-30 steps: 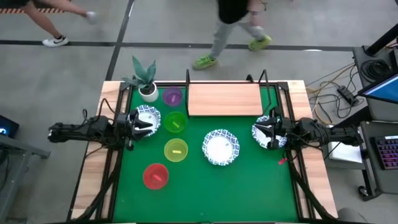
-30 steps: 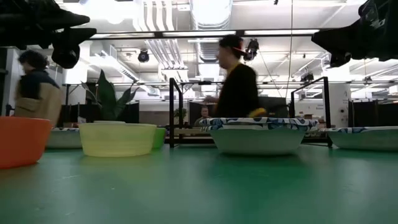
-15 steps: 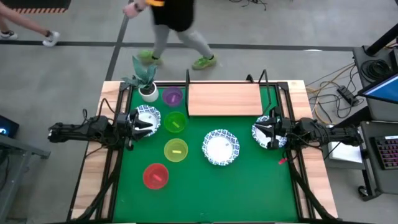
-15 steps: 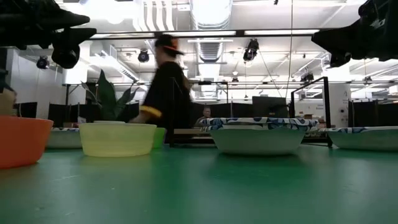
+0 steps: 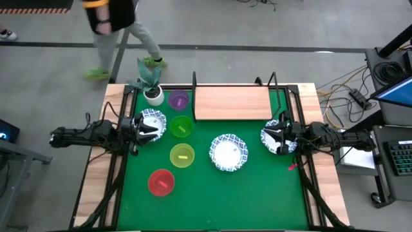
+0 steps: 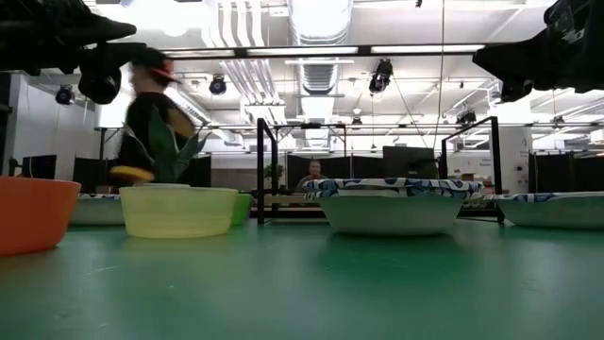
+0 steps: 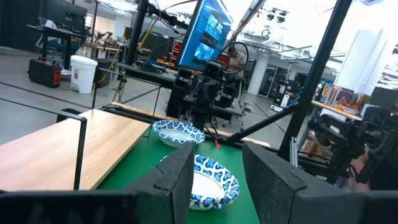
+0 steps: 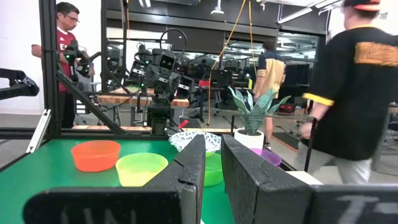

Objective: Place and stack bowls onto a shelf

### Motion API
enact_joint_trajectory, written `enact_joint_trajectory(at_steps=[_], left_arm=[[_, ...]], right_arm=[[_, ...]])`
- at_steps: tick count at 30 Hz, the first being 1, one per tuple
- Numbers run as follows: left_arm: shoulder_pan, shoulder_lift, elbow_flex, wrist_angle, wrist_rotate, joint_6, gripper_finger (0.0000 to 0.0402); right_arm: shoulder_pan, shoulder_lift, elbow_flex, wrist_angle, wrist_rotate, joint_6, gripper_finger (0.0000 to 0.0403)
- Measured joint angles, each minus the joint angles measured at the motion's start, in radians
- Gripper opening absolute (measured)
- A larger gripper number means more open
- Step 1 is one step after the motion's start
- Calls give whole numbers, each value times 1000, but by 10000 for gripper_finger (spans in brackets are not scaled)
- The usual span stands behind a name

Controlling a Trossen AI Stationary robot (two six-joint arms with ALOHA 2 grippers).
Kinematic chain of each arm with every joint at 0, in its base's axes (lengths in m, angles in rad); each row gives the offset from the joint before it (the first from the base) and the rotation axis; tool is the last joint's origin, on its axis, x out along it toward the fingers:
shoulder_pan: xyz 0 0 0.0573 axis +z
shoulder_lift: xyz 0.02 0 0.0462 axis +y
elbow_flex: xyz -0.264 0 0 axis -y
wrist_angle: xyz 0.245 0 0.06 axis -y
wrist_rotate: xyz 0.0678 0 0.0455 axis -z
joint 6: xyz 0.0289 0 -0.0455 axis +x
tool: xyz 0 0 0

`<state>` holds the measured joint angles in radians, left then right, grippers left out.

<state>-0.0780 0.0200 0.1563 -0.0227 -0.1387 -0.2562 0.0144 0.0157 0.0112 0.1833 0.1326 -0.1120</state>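
Observation:
In the high view three white bowls with blue patterned rims sit on the green mat: one on the left [image 5: 149, 121], one in the middle [image 5: 228, 152], one on the right [image 5: 273, 138]. Purple [image 5: 178, 100], green [image 5: 181, 126], yellow [image 5: 182, 155] and red [image 5: 161, 182] bowls stand in a column on their bases. The wooden shelf [image 5: 233, 103] stands at the far edge. My left gripper [image 5: 156, 127] hovers open over the left white bowl. My right gripper [image 5: 269, 139] hovers over the right white bowl, open by a narrow gap [image 8: 213, 140].
A small white pot with a green plant [image 5: 152, 89] stands at the far left corner, beside the purple bowl. Black uprights [image 6: 262, 170] rise at the shelf's corners. The near quarter of the mat [image 5: 225, 200] is bare green. A person [image 5: 109, 26] walks beyond the far edge.
Neither arm nor any bowl has moved. A person beyond the table's far edge has walked from the right toward the left.

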Motion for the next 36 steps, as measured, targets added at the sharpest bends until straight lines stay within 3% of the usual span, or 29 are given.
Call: enact_joint_trajectory(at_steps=[27,36], left_arm=[[0,0,0,3,-1,15,120],[0,0,0,225,-40,63,120]], right_arm=[[0,0,0,0,0,0,43],[0,0,0,0,0,0,43]])
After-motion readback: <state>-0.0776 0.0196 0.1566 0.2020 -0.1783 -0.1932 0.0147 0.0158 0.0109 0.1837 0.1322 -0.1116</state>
